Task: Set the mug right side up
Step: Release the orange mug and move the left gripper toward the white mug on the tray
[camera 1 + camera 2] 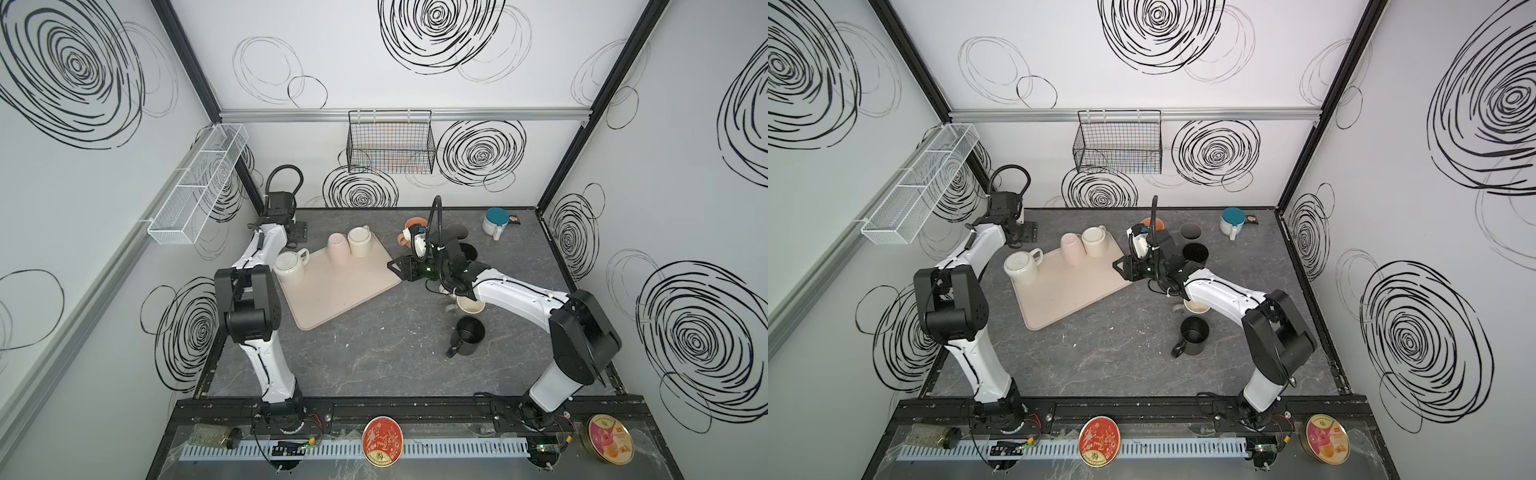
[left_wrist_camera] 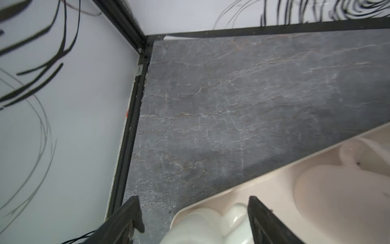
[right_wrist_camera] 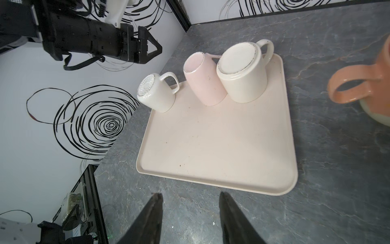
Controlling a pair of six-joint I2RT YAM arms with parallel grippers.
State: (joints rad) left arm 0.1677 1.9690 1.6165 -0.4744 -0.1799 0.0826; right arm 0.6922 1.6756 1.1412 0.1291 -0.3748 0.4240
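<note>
Left pincer: left gripper [image 2: 194,202] is spread wide and holds nothing. It sits just off the 12 o'clock side of the white mug [image 1: 289,267] in both top views.
Gap: the right wrist view shows the left pincer's fingers clear of that mug, not touching it.
Left wrist view: the white mug's rounded side and handle show low between the two fingers.
White mug: it stands on the 9 o'clock corner of the tray [image 1: 340,293], bottom up. Its ribbed base faces the ceiling and its handle points to about 2 o'clock.
Right pincer: right gripper [image 3: 191,196] has its fingers part way apart with nothing between them. It is over the table [image 1: 374,365], just beside the tray's 3 o'clock corner.
Tray: pale pink, lying turned like a diamond at the table's 10 o'clock area.
Pink mug [image 1: 336,248]: at the tray's 12 o'clock corner, base up, touching the cream mug [image 1: 360,242].
Cream mug: also base up, with its handle toward 12 o'clock.
Orange mug [image 3: 354,70]: off the tray at its 2 o'clock side, behind the right wrist.
Black mug [image 1: 469,332]: upright on the table at 4 o'clock from the tray, well apart, handle toward 7 o'clock.
</note>
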